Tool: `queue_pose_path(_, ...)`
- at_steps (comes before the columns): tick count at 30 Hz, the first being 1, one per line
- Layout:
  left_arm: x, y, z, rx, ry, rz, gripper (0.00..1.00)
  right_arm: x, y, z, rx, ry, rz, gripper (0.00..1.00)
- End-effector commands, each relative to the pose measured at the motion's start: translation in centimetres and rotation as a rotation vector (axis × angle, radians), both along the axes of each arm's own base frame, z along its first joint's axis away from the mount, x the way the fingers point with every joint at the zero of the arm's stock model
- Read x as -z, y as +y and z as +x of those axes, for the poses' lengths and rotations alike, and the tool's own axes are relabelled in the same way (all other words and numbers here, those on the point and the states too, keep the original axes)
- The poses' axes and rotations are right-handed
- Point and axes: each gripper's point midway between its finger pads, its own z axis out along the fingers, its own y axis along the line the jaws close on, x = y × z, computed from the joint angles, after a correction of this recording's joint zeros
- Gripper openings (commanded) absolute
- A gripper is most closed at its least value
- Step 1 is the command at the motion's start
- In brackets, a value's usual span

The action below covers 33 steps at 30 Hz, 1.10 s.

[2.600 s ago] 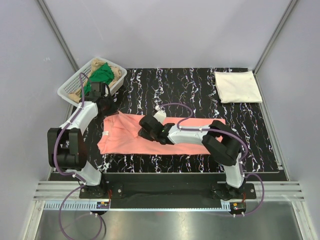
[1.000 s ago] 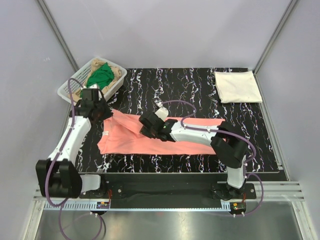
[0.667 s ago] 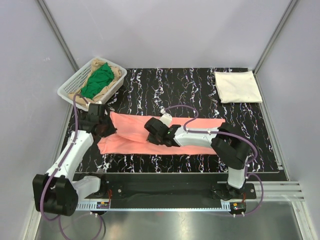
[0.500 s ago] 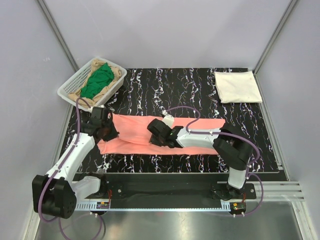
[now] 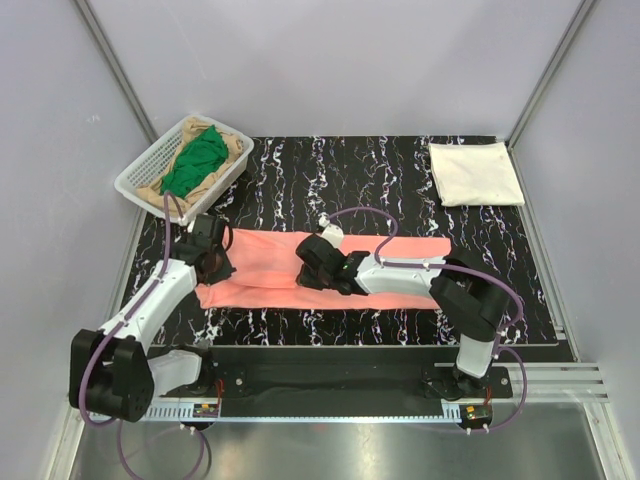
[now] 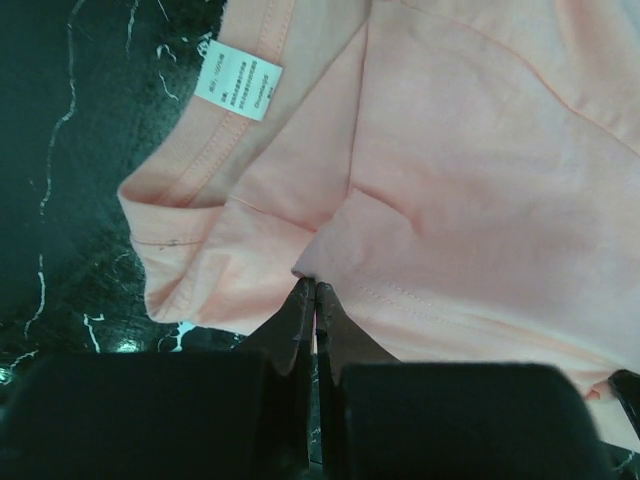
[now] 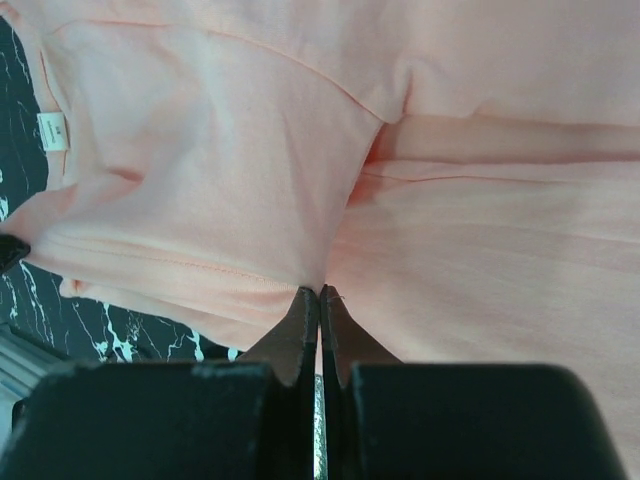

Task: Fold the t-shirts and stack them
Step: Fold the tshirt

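A salmon-pink t-shirt (image 5: 400, 270) lies lengthwise across the near part of the black marbled mat, folded into a long band. My left gripper (image 5: 213, 262) is shut on a folded edge of the pink shirt (image 6: 450, 200) at its left end, near the collar with its white label (image 6: 238, 92). My right gripper (image 5: 312, 270) is shut on a fold edge of the same shirt (image 7: 480, 260) near its middle. A cream-white t-shirt (image 5: 475, 172) lies folded at the far right corner. A green shirt (image 5: 195, 160) and a tan one (image 5: 232, 145) lie in the basket.
The white plastic mesh basket (image 5: 135, 178) stands at the far left corner, partly off the mat. The black marbled mat (image 5: 350, 180) covers the table between grey side walls. Metal rails run along the near edge behind the arm bases.
The left gripper has drawn a flap of the pink shirt toward the near edge. The left arm swung from near the basket down to the shirt's left end.
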Motion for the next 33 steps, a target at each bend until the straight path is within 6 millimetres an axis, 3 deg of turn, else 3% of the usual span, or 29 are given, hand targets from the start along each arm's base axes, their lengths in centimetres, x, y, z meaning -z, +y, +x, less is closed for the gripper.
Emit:
queue_pose_path(1,-2.5,2.4,1.8,-0.026,-0.086,0.145,0.00,-0.9,-1.4,0.7,-0.022,-0.034,-0.043,0.00)
queue_pose_path(9,-6.8,2.0,2.2,0.028,-0.203,0.230,0.00,-2.5,-1.0,0.1,-0.051,-0.033,0.002,0.00)
queue_pose_path(20,-8.6,2.7,2.9,0.094,-0.219,0.419,0.00,-2.8,0.5,-1.0,-0.147,-0.001,0.048,0.00)
queue_pose_path(23,-7.6,2.0,2.6,0.126,-0.196,0.388,0.00,-2.2,0.4,-1.0,-0.153,0.000,0.034,0.00)
queue_pose_path(28,-3.5,-1.1,1.5,0.221,-0.098,0.229,0.00,-0.8,0.1,-1.6,-0.178,0.020,0.006,0.00)
queue_pose_path(33,0.0,-1.7,1.1,0.243,0.055,0.226,0.00,0.3,-0.2,-1.8,-0.195,0.039,-0.016,0.01)
